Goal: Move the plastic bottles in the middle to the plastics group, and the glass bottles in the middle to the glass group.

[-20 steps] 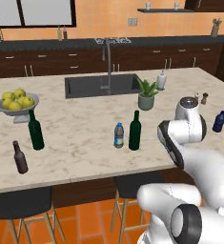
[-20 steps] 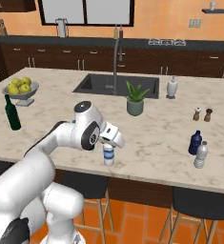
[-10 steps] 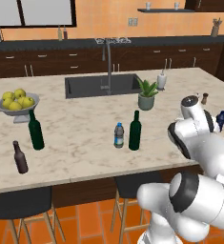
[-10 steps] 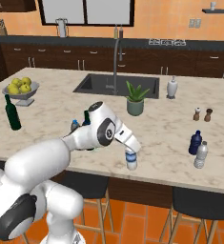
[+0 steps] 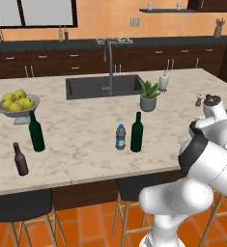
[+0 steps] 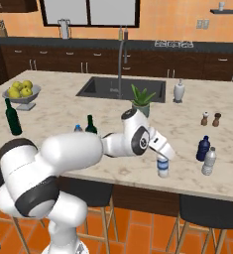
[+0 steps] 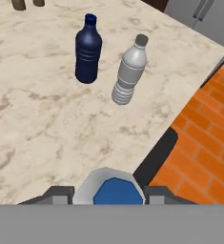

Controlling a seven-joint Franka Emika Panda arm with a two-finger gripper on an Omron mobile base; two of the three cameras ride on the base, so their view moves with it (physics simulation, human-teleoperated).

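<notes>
Swings a clear water bottle (image 6: 162, 167) along the front edge of the table (image 6: 63, 109) toward the deep-blue bottle (image 6: 203, 149), with the gripper (image 6: 161, 158) over its top and the jaws clamped on it. Now near the deep-blue bottle, on the side toward the table's middle, where half a second ago lay well short of it and a second ago farther still. Hard to tell whether set down or just above the marble. Seen from the hand, looks past the held bottle's blue top between the fingertips (image 7: 58, 193) to the deep-blue bottle (image 7: 88, 55) and the pale bottle (image 7: 129, 71) just beside it, both upright. Means the first plastic transfer is probably close to done: likely only a short carry and a release remaining. Leaves, well apart from the deep-blue bottle in the table's middle, the second water bottle (image 5: 120, 137) and the green wine bottle (image 5: 136, 132) not yet sorted.
</notes>
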